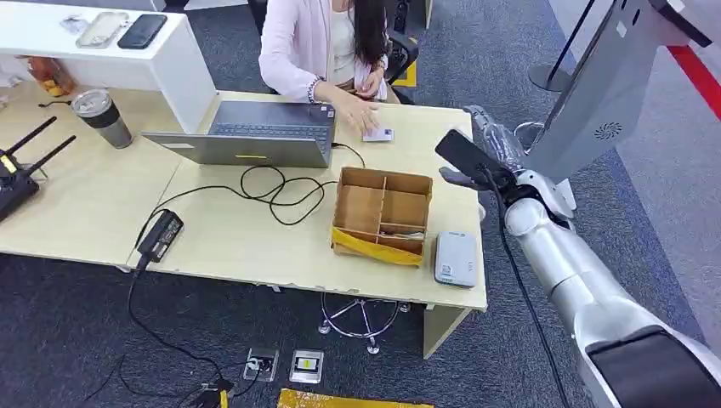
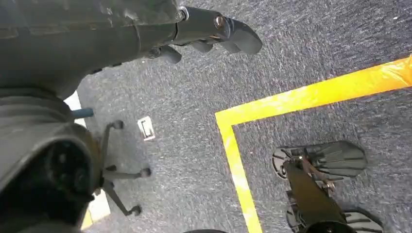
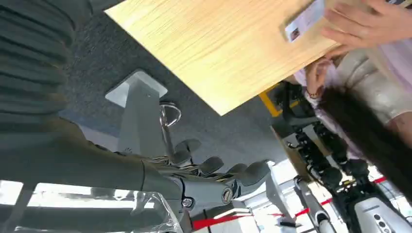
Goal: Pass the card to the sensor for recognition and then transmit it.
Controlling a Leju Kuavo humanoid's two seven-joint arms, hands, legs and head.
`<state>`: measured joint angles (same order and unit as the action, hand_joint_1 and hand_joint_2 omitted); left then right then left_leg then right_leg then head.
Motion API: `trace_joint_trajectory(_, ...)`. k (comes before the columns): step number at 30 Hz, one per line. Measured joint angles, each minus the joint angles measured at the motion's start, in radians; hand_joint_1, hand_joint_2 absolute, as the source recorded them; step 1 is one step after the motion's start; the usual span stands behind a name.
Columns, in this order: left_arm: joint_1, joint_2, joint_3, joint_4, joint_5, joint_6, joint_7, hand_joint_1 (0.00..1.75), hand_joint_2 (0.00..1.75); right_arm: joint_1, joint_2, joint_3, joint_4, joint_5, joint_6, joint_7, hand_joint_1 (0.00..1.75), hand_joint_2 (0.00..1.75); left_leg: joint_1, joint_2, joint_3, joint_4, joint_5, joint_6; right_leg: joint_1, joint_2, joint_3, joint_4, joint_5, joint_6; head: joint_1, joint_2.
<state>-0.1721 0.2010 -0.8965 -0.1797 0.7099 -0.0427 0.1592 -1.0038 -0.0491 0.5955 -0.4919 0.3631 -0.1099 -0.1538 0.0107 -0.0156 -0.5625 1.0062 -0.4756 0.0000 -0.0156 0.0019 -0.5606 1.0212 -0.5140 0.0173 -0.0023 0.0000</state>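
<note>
Right hand (image 1: 476, 161) is raised beside the desk's far right corner, fingers spread and holding nothing, as the right wrist view (image 3: 214, 177) confirms. Left hand (image 2: 214, 31) hangs low over the carpet, fingers loosely extended, nothing in them.

Desk (image 1: 255, 238): pale wood, carrying a laptop (image 1: 255, 136), a compartmented cardboard box (image 1: 383, 217) and, at the near right edge, a small white sensor unit (image 1: 456, 257).

Card (image 1: 379, 133): lies flat on the far side of the desk, just beyond the box, under the fingers of a seated person's hand (image 1: 357, 110). Its long axis appears to run roughly along the desk's length.

Judgement: the card sits inboard of the right hand, toward the robot's left and slightly farther away; the right hand is clearly the nearer one. The sensor lies on the near side, below that hand, so a pickup would be followed by a draw back toward the robot.
</note>
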Motion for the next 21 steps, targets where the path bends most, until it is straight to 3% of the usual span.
trace_joint_trajectory(11, 0.031, 0.008, 0.000, 0.002, 0.052, 0.025, -0.020, 0.00, 0.00, 0.213, -0.151, -0.029, -0.372, 0.037, -0.006, 0.195, 0.00, 1.75, 0.000, 0.000, 0.001, 0.000, 0.000, 0.000, 0.000, 0.000, 0.000, 0.000, 0.000, 0.000, 0.000, 0.000)
trace_joint_trajectory(13, 0.035, 0.008, 0.000, 0.002, 0.058, 0.036, -0.020, 0.00, 0.00, 0.257, -0.176, -0.032, -0.441, 0.050, -0.008, 0.210, 0.00, 1.75, 0.000, 0.000, 0.000, 0.000, 0.000, 0.000, 0.000, 0.000, 0.000, 0.000, 0.000, 0.000, 0.000, 0.000)
trace_joint_trajectory(21, 0.035, 0.008, 0.000, 0.002, 0.059, 0.038, -0.020, 0.00, 0.00, 0.267, -0.182, -0.033, -0.460, 0.053, -0.009, 0.213, 0.00, 1.75, 0.000, 0.000, 0.000, 0.000, 0.000, 0.000, 0.000, 0.000, 0.000, 0.000, 0.000, 0.000, 0.000, 0.000)
